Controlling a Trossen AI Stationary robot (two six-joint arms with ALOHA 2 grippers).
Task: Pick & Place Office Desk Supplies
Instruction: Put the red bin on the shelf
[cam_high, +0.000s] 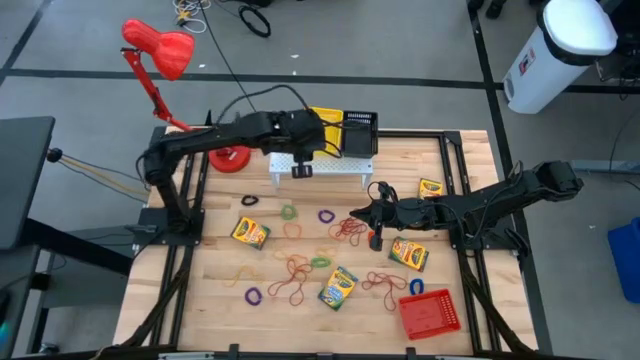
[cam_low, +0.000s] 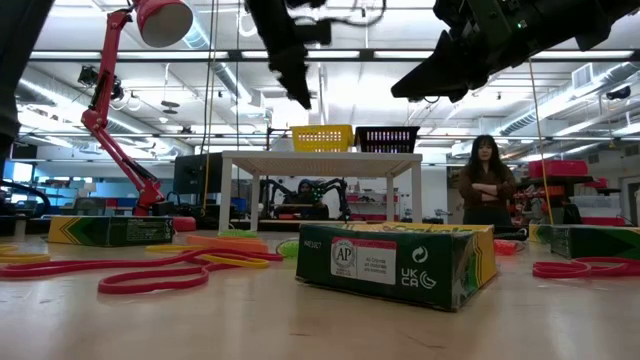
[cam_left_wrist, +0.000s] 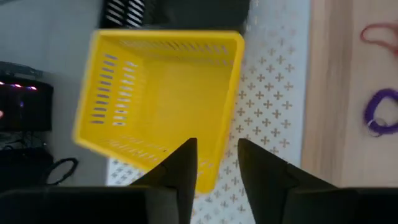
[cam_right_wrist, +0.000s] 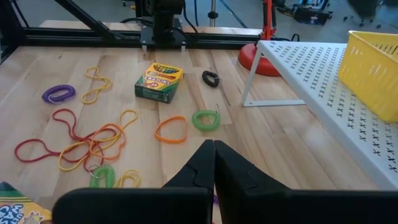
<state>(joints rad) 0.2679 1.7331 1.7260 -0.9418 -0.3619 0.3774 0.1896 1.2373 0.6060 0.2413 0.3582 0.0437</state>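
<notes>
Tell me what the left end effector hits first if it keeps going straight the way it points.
Probably the yellow basket on the white rack: the left end effector, open, points down at its near edge.

A robotics lab or open workshop hall. The low view shows a high ceiling with exposed beams and ducts (cam_low: 420, 70), rows of strip lights, and benches crowded with equipment far behind. A person (cam_low: 484, 180) stands there with arms folded. From above, the wooden tabletop (cam_high: 205, 290) sits in a black metal frame (cam_high: 165, 300) on a smooth grey floor marked with black lines, with loose cables (cam_high: 255, 18) on it.
</notes>
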